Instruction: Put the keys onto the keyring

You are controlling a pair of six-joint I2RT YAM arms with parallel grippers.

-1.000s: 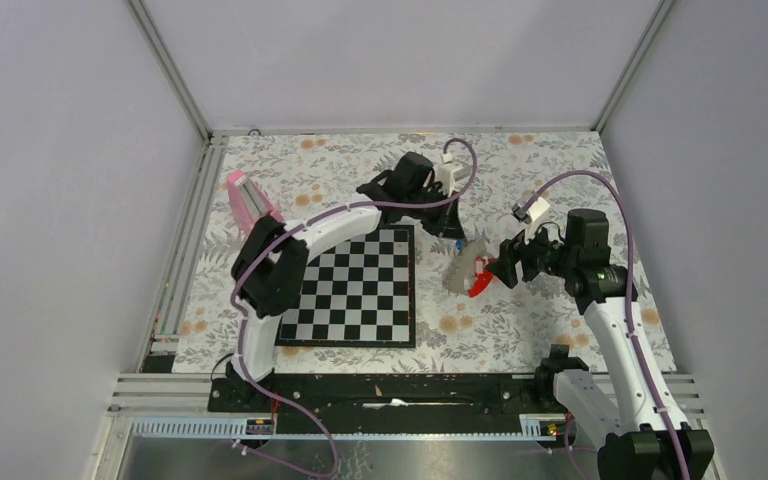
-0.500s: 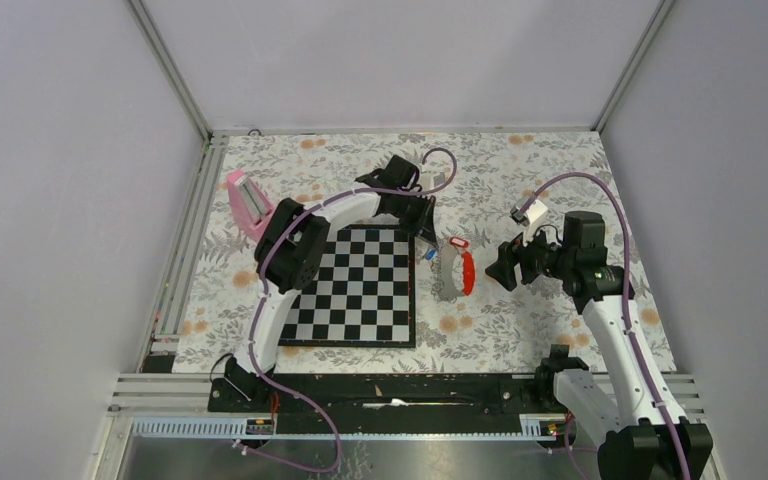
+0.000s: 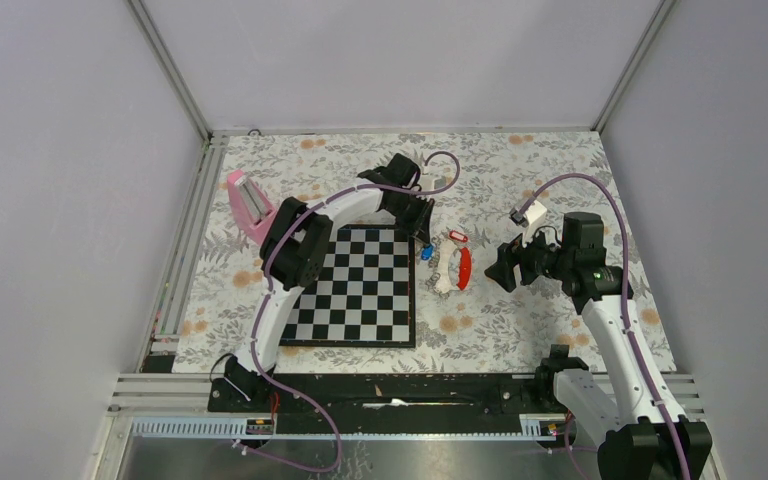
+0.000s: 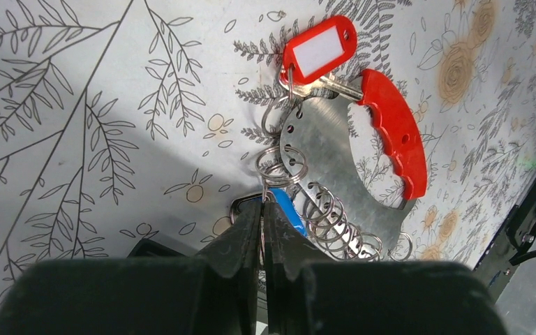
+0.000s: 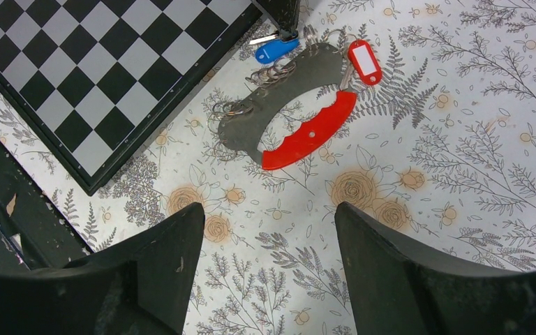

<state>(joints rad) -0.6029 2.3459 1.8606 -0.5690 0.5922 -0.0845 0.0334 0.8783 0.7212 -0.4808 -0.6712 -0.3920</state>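
The keyring [image 3: 444, 272] lies flat on the floral mat right of the chessboard: a curved grey plate with a red grip and several thin rings along its edge. It also shows in the left wrist view [image 4: 321, 150] and the right wrist view [image 5: 279, 105]. The red-tagged key [image 4: 319, 50] lies at its far end [image 5: 364, 61]. The blue-tagged key [image 5: 273, 49] lies at its inner edge [image 4: 291, 211]. My left gripper [image 4: 264, 209] is shut on the blue key's ring [image 3: 424, 243]. My right gripper [image 5: 265, 223] is open and empty, right of the keyring [image 3: 501, 270].
The chessboard [image 3: 358, 290] lies left of the keyring, its corner next to the blue key [image 5: 98, 77]. A pink wedge block [image 3: 248, 203] stands at the mat's left edge. A metal rail runs along the near edge.
My right gripper stayed where it was, open. The keyring now lies on the mat. My left gripper moved down and left to the blue key.
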